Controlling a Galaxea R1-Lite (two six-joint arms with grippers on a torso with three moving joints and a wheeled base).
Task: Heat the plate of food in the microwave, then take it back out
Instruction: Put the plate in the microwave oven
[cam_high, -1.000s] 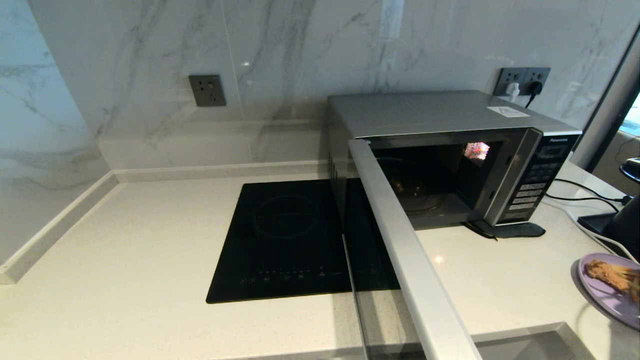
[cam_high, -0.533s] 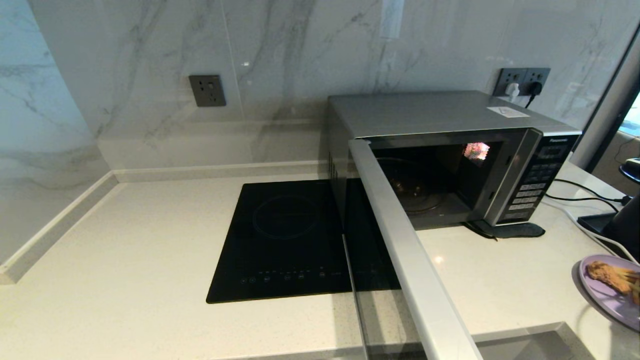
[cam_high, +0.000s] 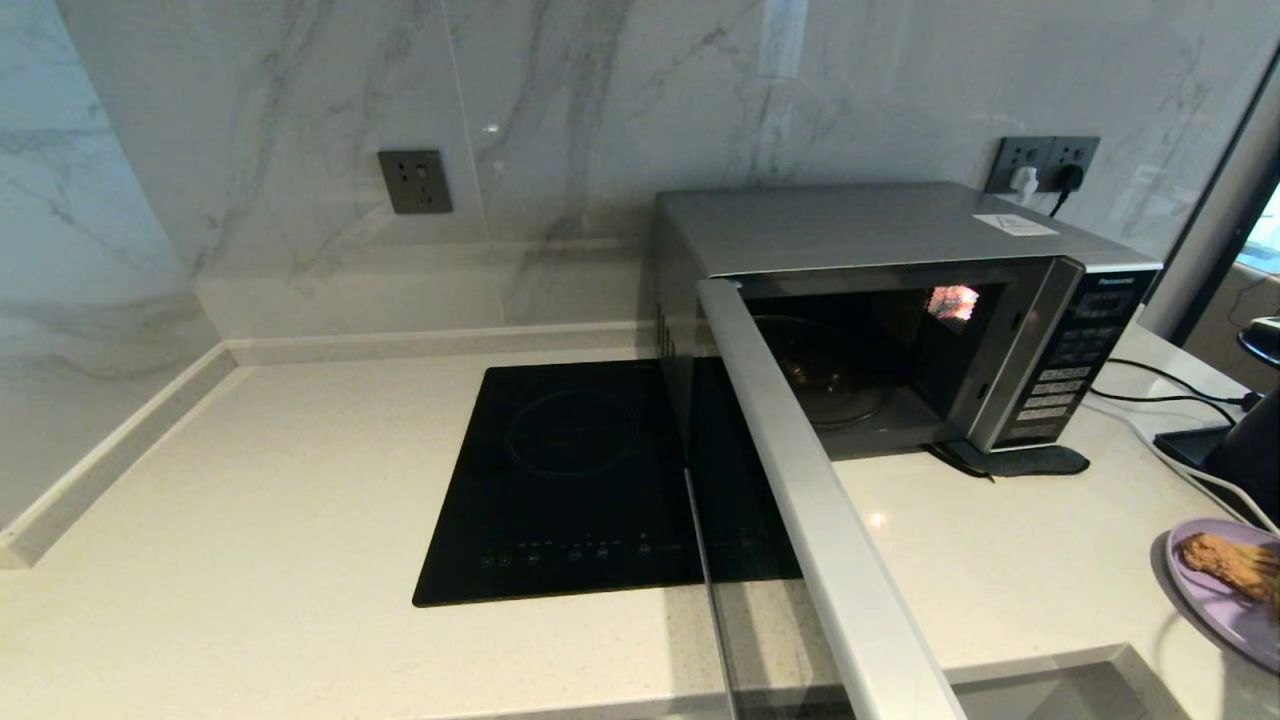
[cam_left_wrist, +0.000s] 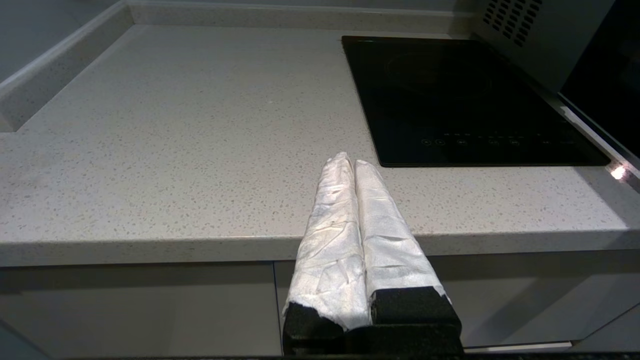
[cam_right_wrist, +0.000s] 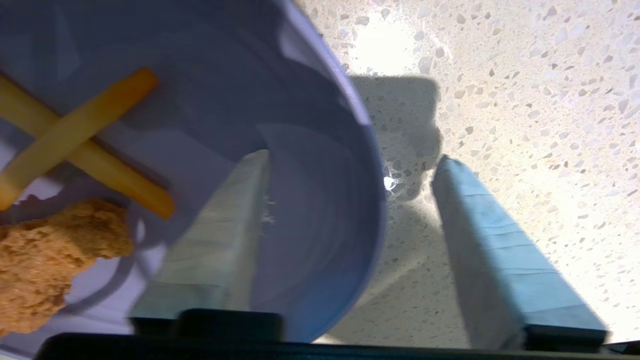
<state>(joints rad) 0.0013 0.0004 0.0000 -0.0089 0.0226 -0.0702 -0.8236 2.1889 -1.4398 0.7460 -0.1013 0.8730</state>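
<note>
While the microwave stands with its door swung wide toward you and the cavity empty, your right gripper is spread apart around the rim of the plate of food, one finger over the plate's inner surface, the other outside the rim above the speckled counter. You haven't closed on it yet; the rim sits between the two fingers with clear gap on the outer side. The fried chicken piece and the crossed fries lie just beyond your inner finger, near but not touching it. Watch what has changed over the last second: in the head view the plate has slid a little further toward the right edge and lower, so less of it shows now, only the chicken end and a lilac crescent. I read that as the plate being nudged as you settle onto the rim, so the loading step is only beginning. Close firmly before lifting, or the plate may tip and spill the fries. From your fingers, the open cavity lies ahead and across to the left, past the black cables; the door sits on the far side of that path, so the way in looks free. Your left gripper is pressed together, empty, parked in front of the counter edge with the induction hob ahead of it.
</note>
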